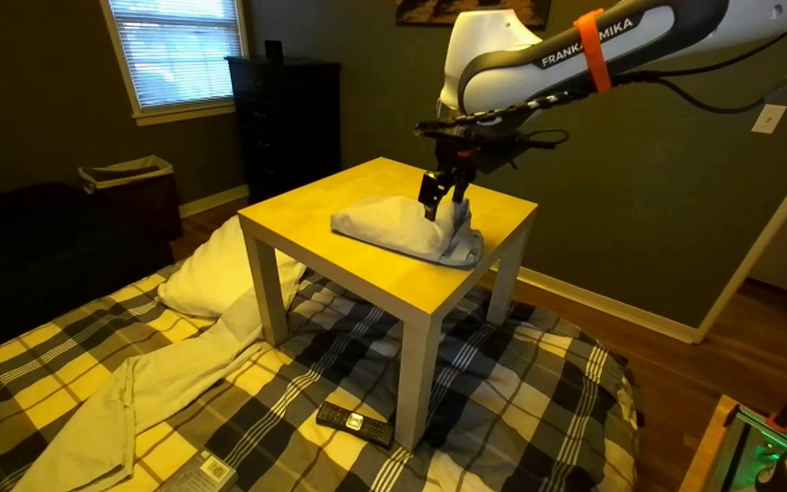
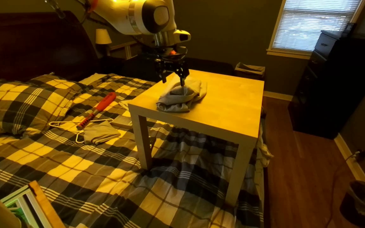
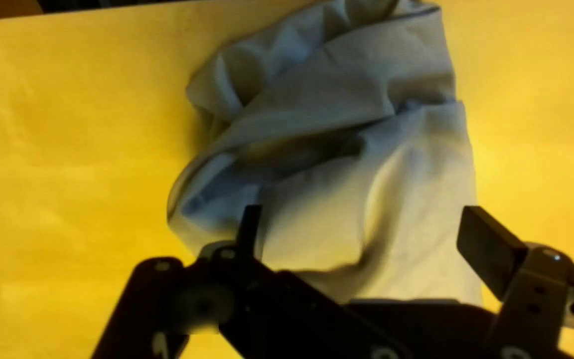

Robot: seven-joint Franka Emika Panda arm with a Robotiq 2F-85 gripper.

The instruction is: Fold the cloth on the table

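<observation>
The tool (image 2: 173, 83) stands over the rumpled cloth (image 1: 390, 222), jaws spread apart. The cloth lies near one worktop (image 2: 230, 101) edge, bare room on either side.

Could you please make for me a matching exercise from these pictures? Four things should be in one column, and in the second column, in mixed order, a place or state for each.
Things
1. cloth
2. remote
3. jaws
4. dresser

Places and states
A. open
B. dark, by the window
C. rumpled, on the table
D. on the blanket

Pairs: 1-C; 2-D; 3-A; 4-B
</observation>
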